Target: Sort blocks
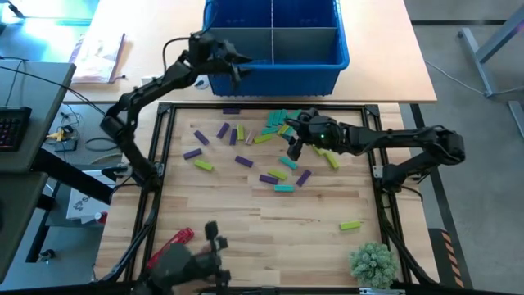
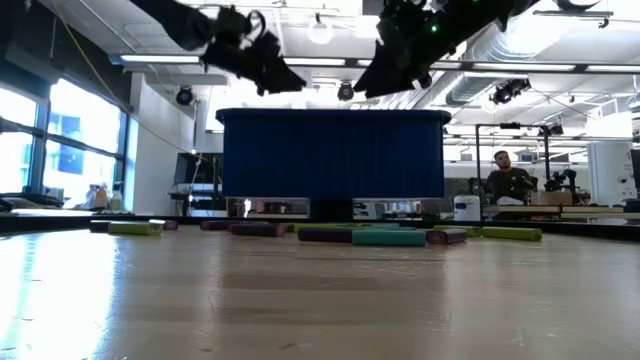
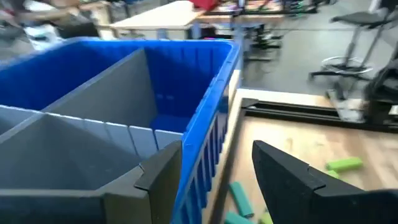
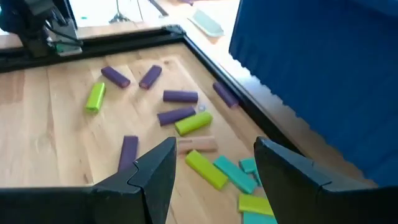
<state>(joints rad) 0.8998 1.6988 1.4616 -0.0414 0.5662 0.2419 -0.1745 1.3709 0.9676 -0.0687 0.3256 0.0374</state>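
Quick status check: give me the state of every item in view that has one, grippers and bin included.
left gripper: open, empty, over the bin's near-left corner.
right gripper: open, empty, above the block cluster.
blue bin: upright, grey dividers in place; the compartments in view look empty.
blocks: lying flat, scattered loose on the table.
lone green block: flat, apart from the rest.
red tool: lying at the table's near-left corner.

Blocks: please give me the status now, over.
Left end effector open, empty, at blue bin front wall. Right end effector open, empty, above blocks. Blocks scattered on table. Nothing blocking.
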